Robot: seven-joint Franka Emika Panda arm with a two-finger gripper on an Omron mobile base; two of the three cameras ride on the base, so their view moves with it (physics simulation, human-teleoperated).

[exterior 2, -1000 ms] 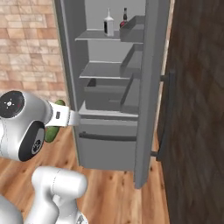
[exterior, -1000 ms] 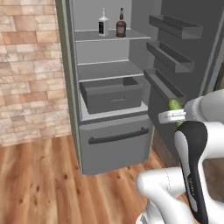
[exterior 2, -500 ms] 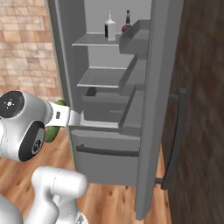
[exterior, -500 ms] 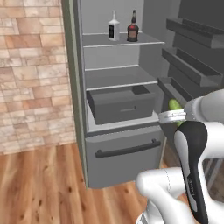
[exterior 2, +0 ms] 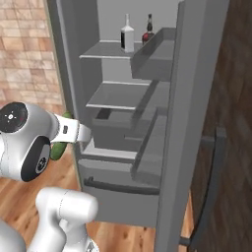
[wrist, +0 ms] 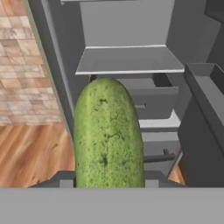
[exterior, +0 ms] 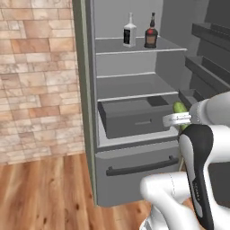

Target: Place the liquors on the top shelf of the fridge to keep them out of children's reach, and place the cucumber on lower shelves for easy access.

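Pretty clearly a home kitchen, though a rendered one since everything looks flat and smooth. You've got a tall grey fridge (exterior: 134, 175) standing open with flat shelves and a boxy drawer (exterior: 132, 117), two liquor bottles (exterior: 130, 30) sitting on its top shelf (exterior: 134, 48), and narrow trays on the door (exterior 2: 197, 123). There's also a brick wall (exterior: 38, 76) beside it and a wood plank floor (exterior: 45, 193).

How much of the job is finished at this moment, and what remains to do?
Done: both liquors, the clear-white bottle and the dark bottle, stand on the top shelf of the open fridge. In hand: the gripper holds the cucumber in front of the fridge, facing the lower shelf. Left: to set the cucumber on a lower shelf and let it go.
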